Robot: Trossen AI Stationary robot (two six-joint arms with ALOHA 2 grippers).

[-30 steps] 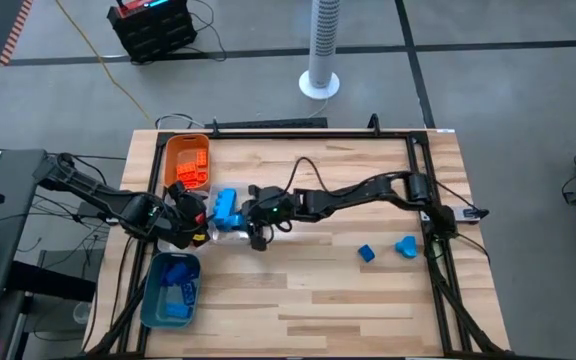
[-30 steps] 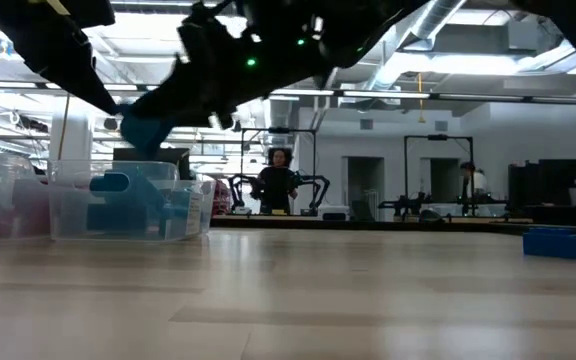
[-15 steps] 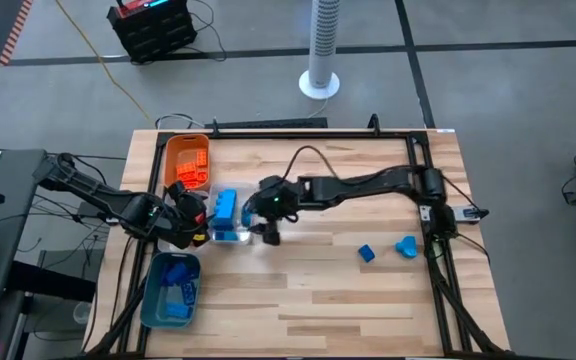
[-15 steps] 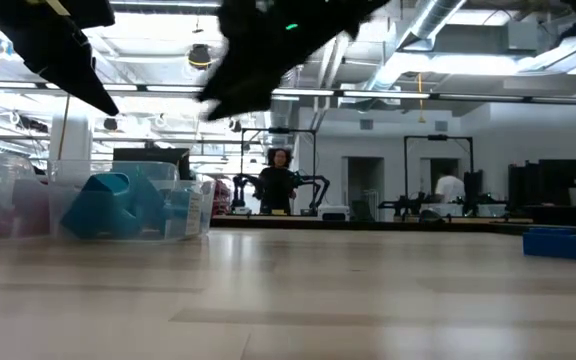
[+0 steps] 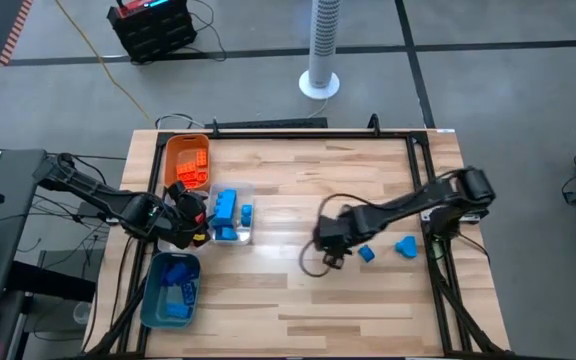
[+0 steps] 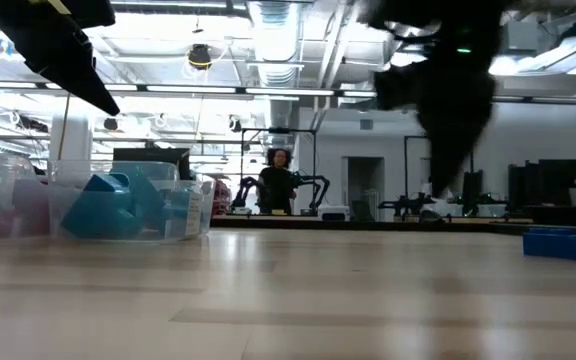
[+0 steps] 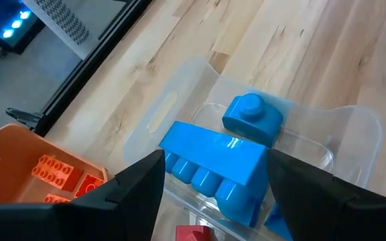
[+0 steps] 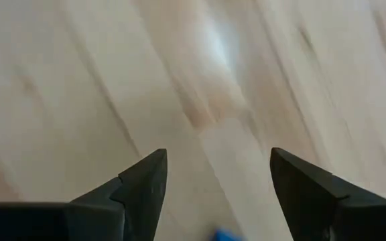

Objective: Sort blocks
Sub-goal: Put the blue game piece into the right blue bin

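Note:
Two loose blue blocks (image 5: 366, 253) (image 5: 406, 245) lie on the wooden table at the right. My right gripper (image 5: 330, 248) hangs open over bare wood just left of them, pointing down, with nothing between its fingers (image 8: 146, 181). A long blue block (image 7: 213, 164) and a small one-stud blue block (image 7: 252, 119) lie in the clear tray (image 5: 240, 236). My left gripper (image 7: 214, 161) stands open above that tray's left end, holding nothing. The orange tray (image 5: 173, 150) holds orange blocks (image 5: 194, 170). The teal tray (image 5: 154, 292) holds blue blocks.
The orange and teal trays stand in a column along the table's left side, with the clear tray of blue blocks to the right of that line. A black frame (image 5: 298, 130) runs round the table's edges. Bare wood lies in the middle and near the front. In the low view one blue block (image 6: 563, 243) shows at the right.
My right gripper has let go of the long blue block, which dropped into the clear tray. It then swung toward the table's right edge, tipping from nearly level to pointing down, and now hangs beside the two loose blue blocks.

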